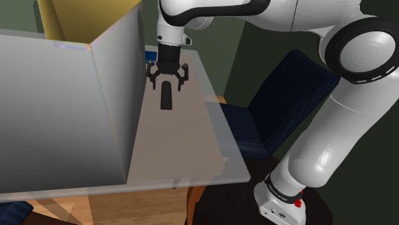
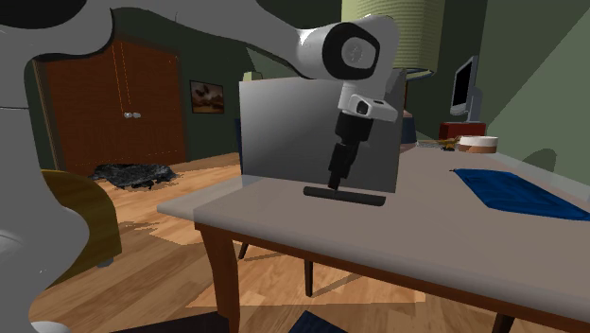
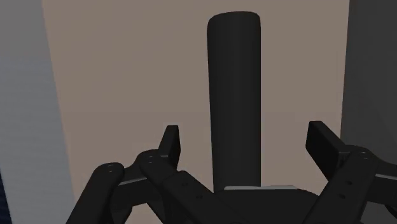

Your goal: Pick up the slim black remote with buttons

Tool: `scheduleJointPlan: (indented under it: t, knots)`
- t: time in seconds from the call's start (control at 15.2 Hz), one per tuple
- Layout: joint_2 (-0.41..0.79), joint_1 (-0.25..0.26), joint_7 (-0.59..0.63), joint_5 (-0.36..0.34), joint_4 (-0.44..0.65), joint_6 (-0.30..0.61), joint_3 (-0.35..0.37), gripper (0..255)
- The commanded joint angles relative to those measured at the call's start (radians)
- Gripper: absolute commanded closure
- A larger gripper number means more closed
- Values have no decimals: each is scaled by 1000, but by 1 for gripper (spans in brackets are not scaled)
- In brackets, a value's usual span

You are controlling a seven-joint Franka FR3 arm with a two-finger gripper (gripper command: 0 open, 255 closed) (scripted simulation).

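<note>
While tool (image 1: 167, 75) hangs spread astride remote (image 1: 167, 96), no contact seen; remote flat on tabletop (image 1: 185, 140), grey box wall (image 1: 121, 89) at its 9 o'clock, shoulder view. Risks: low slim body slips under closing tool; grip near one end lets it tilt out

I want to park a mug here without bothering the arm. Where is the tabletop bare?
Bare: in the shoulder view, the strip of table below the remote, between grey box and table edge; also between remote and blue cloth. Crowded: around the remote, open fingers straddling it beside the box.
</note>
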Motion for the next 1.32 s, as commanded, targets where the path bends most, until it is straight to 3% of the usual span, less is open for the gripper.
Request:
scheduleJointPlan:
  t: [0.0,0.33,0.4,0.99,1.25]
  knots:
    - [-1,1,-1,1,-26,27,1,0]
    - [4,2,-8,2,-68,73,1,0]
    - [4,2,-8,2,-68,73,1,255]
    - [4,2,-8,2,-68,73,1,255]
    - [-1,1,0,1,-21,21,0,255]
